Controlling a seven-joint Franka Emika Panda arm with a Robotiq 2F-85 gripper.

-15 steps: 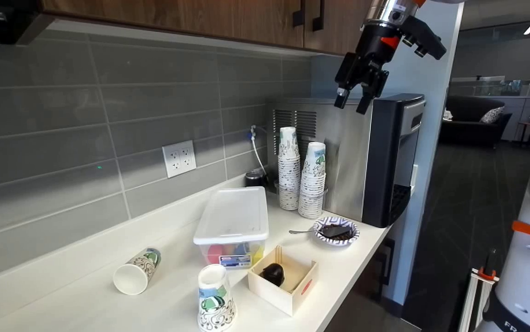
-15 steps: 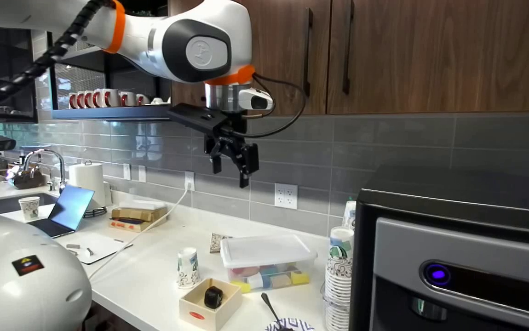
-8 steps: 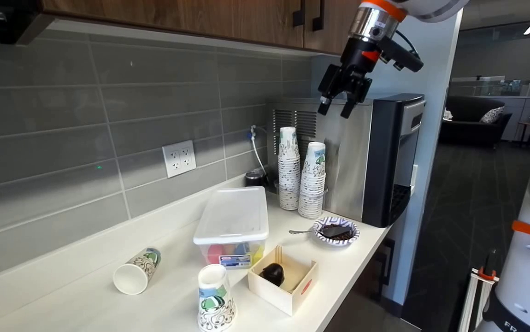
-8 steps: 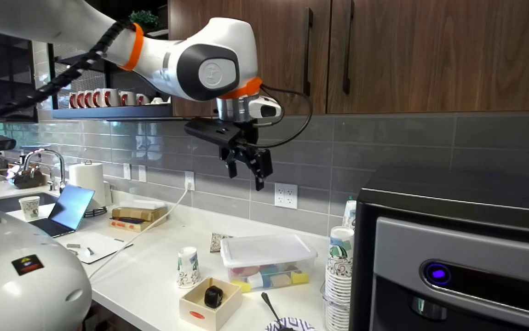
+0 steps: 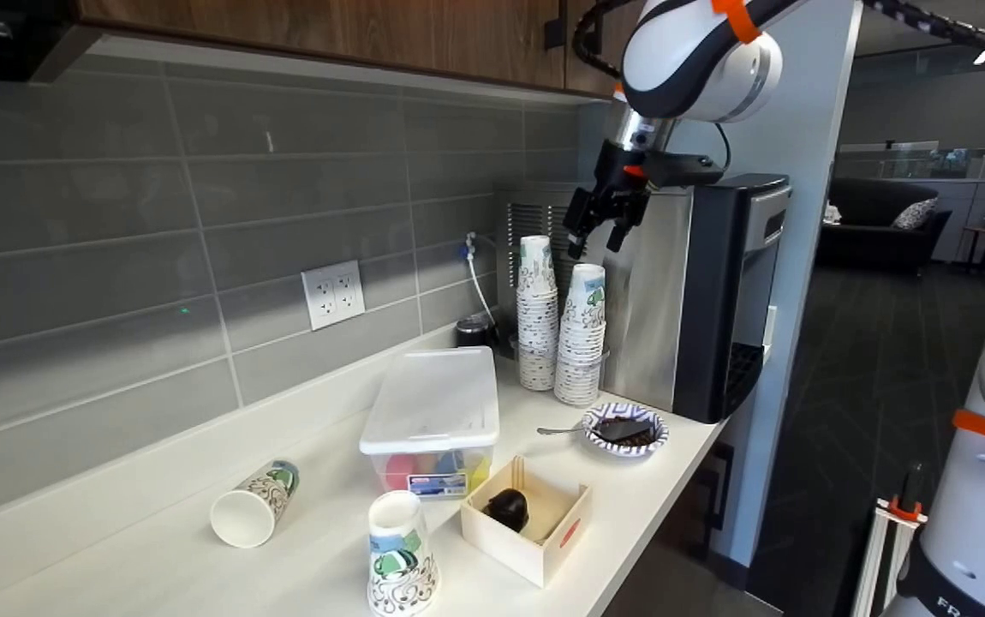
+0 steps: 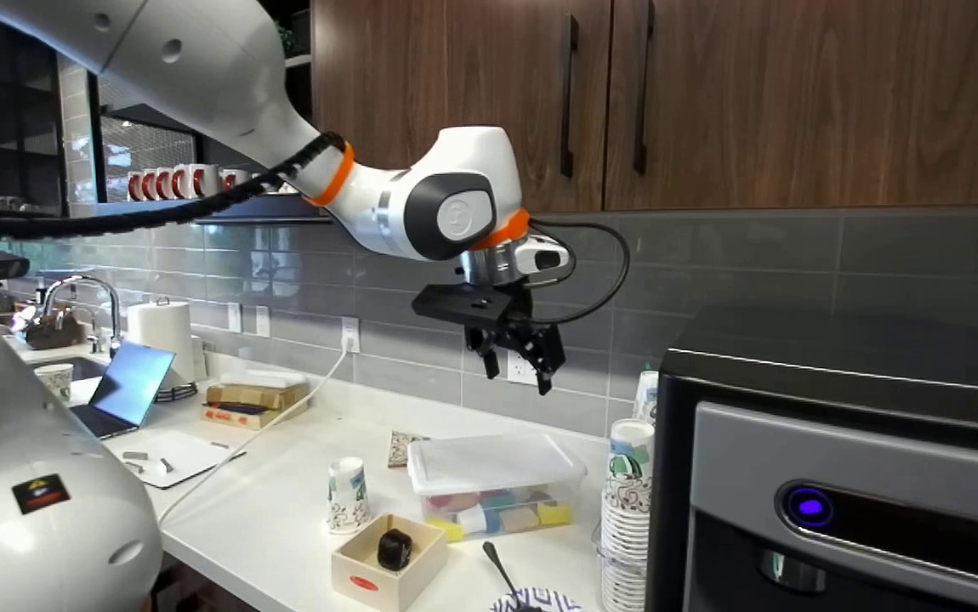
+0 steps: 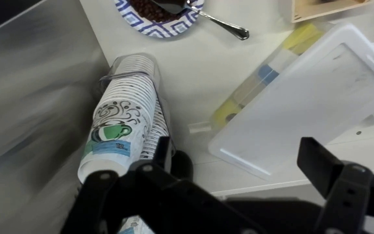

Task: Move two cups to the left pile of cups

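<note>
Treat the short left pile of cups [image 5: 403, 557], lower middle in an exterior view, as likely drop spot. Hovering farther back, up-right of centre, with the gripper [image 5: 595, 247] wide and empty. Looks like approach for pickup: probably the top two cups [image 5: 585, 296] off a tall stack [image 5: 579, 368], can't confirm. Sits left of centre in wrist view: shift over, descend, pinch two.

Wooden cabinets [image 6: 727, 102] above grey tiles [image 5: 295, 193]
</note>
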